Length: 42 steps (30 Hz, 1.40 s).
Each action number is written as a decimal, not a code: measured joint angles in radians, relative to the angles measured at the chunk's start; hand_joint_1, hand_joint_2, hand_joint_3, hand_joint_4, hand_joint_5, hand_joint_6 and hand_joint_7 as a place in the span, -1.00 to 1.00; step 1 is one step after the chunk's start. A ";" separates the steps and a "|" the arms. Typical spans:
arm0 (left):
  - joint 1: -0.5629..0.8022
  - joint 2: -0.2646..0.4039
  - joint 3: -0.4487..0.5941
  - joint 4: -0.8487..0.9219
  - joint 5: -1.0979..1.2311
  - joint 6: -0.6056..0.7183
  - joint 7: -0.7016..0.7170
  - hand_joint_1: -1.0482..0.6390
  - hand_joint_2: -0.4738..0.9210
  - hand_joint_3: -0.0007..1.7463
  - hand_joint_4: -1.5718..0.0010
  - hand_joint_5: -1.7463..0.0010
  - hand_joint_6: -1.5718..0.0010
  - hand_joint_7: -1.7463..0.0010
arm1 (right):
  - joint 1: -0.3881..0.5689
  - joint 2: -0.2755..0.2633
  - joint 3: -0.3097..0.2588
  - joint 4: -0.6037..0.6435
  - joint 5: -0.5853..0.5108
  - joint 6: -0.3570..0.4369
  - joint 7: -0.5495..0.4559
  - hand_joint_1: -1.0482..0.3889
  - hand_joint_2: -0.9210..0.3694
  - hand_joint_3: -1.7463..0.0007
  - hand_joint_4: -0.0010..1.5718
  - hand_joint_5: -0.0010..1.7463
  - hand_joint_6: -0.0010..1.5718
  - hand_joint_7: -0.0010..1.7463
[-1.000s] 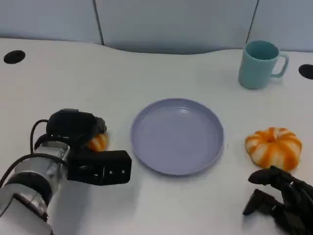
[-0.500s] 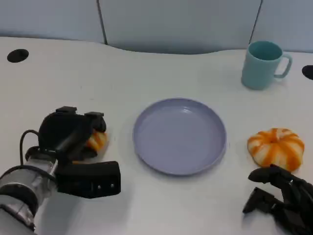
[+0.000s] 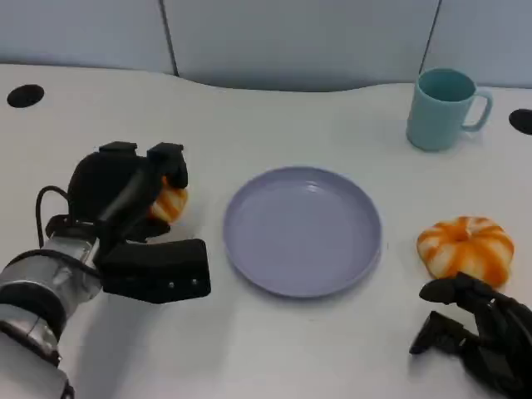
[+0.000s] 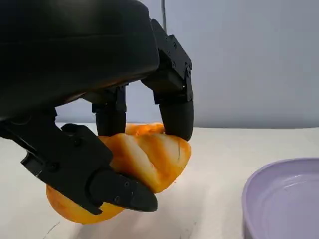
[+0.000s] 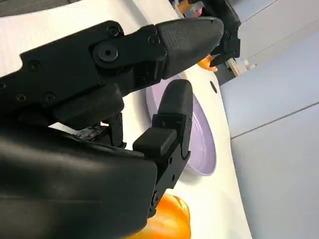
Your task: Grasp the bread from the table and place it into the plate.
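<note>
Bread [image 4: 144,162] within left hand [image 3: 125,199]

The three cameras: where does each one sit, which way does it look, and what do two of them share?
Head view: from high on the robot, looking down at the table, plate, cup; left hand and right hand show.
Left wrist view: behind the left hand, looking along the table at the bread it grips.
Right wrist view: behind the right hand, facing the plate.
Shared: all three show the plate.
</note>
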 measured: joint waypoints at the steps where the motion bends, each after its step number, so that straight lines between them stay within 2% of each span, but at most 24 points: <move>1: -0.005 0.000 -0.001 -0.003 0.001 0.000 0.005 0.14 0.49 -0.18 -0.10 -1.00 0.15 -1.00 | -0.003 0.000 0.001 0.003 -0.002 -0.003 -0.001 -0.21 -1.00 0.82 -0.19 0.60 -0.15 0.07; 7: -0.068 -0.005 -0.018 -0.022 0.023 -0.038 0.089 0.14 0.52 -0.20 -0.14 -1.00 0.13 -1.00 | -0.024 0.000 0.001 0.026 -0.009 -0.007 -0.002 -0.21 -1.00 0.82 -0.19 0.60 -0.15 0.07; 9: -0.083 -0.011 -0.035 -0.023 0.037 -0.045 0.090 0.11 0.46 -0.03 -0.16 -1.00 0.12 -1.00 | -0.025 0.000 0.001 0.032 -0.009 -0.018 0.001 -0.22 -1.00 0.82 -0.19 0.60 -0.14 0.07; 13: -0.112 -0.039 -0.067 -0.034 0.061 -0.087 0.089 0.09 0.46 0.03 -0.16 -1.00 0.12 -0.99 | -0.032 0.001 0.002 0.040 -0.014 -0.024 0.001 -0.22 -1.00 0.82 -0.20 0.60 -0.15 0.07; 24: -0.186 -0.108 -0.095 -0.045 0.062 -0.161 -0.051 0.01 0.49 0.02 -0.13 -1.00 0.15 -0.98 | -0.048 0.001 -0.001 0.067 -0.012 -0.035 0.026 -0.21 -1.00 0.82 -0.21 0.60 -0.16 0.07; 27: -0.195 -0.124 -0.095 -0.048 0.061 -0.165 -0.059 -0.05 0.65 -0.08 -0.15 -1.00 0.12 -1.00 | -0.049 0.002 0.000 0.068 -0.013 -0.035 0.025 -0.20 -1.00 0.82 -0.20 0.61 -0.16 0.07; 31: -0.194 -0.172 -0.101 -0.046 0.061 -0.190 -0.091 -0.06 0.68 -0.10 -0.15 -1.00 0.11 -1.00 | -0.050 0.005 0.002 0.068 -0.014 -0.035 0.023 -0.20 -1.00 0.82 -0.20 0.61 -0.16 0.07; 35: -0.194 -0.179 -0.101 -0.046 0.061 -0.196 -0.095 -0.06 0.69 -0.11 -0.15 -1.00 0.11 -1.00 | -0.050 0.008 0.002 0.067 -0.014 -0.035 0.023 -0.20 -1.00 0.82 -0.21 0.61 -0.16 0.08; 37: -0.194 -0.183 -0.099 -0.045 0.056 -0.199 -0.106 -0.07 0.59 0.02 -0.17 -1.00 0.04 -0.83 | -0.050 0.008 0.002 0.066 -0.014 -0.035 0.021 -0.22 -1.00 0.82 -0.20 0.61 -0.15 0.08; 42: -0.178 -0.246 -0.095 -0.033 0.022 -0.237 -0.204 -0.03 0.43 0.28 -0.18 -1.00 -0.05 -0.66 | -0.043 0.013 0.013 0.047 -0.017 -0.026 0.008 -0.20 -1.00 0.81 -0.19 0.62 -0.14 0.09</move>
